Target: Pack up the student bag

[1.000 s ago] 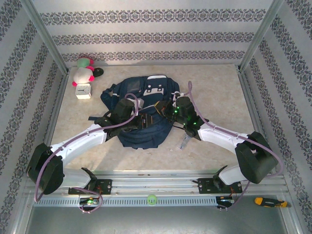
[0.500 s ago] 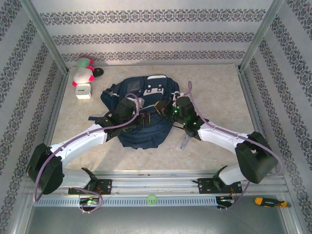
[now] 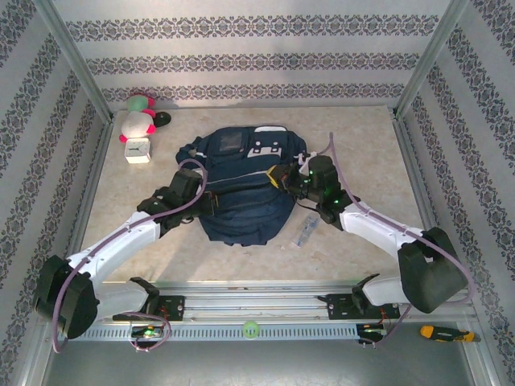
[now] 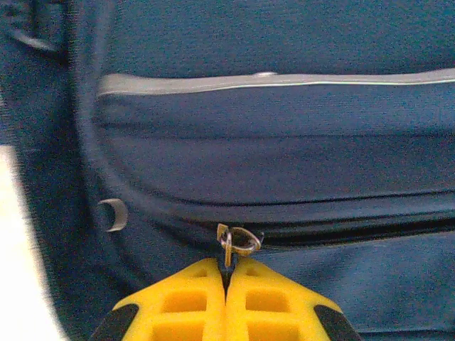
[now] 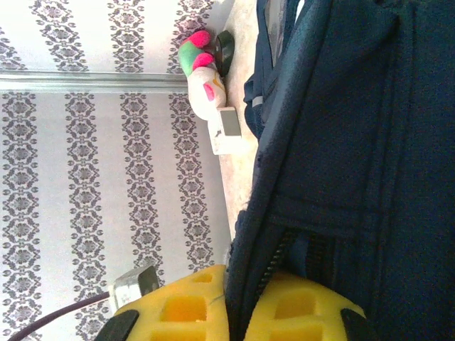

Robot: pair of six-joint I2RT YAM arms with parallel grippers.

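Navy fabric sits under both your tools: the student bag (image 3: 241, 205) lies flat on the middle of the table (image 3: 370, 153), front face up, held between your two grippers. A dark square patch (image 3: 231, 145) sits on its far panel, but anything on it is too small to read. The bag's long axis runs away from the arm bases, with the end bearing the light grey buckle patches (image 3: 265, 147) toward the far wall and the rounded end toward you. A thin pale stripe (image 4: 284, 82) crosses the pocket, and in the left wrist view it lies beyond the fingertips. The weave looks coarse and even.

Your left gripper (image 4: 226, 264) is at the bag's left flank, its yellow fingers pressed together on the small metal zip pull (image 4: 237, 241) at the end of a dark zip line. Your right gripper (image 5: 238, 284) is at the bag's right flank, clamped on a fold of the bag's edge beside its zip teeth.

A slim grey item (image 3: 305, 233) lies on the table just nearer than the right gripper. Well beyond the left gripper and off to its left are a pink, white and green plush toy (image 3: 138, 121) and, just beside it, a small white box (image 3: 138, 149). An orange-handled tool (image 3: 441, 332) lies behind the right arm's base.
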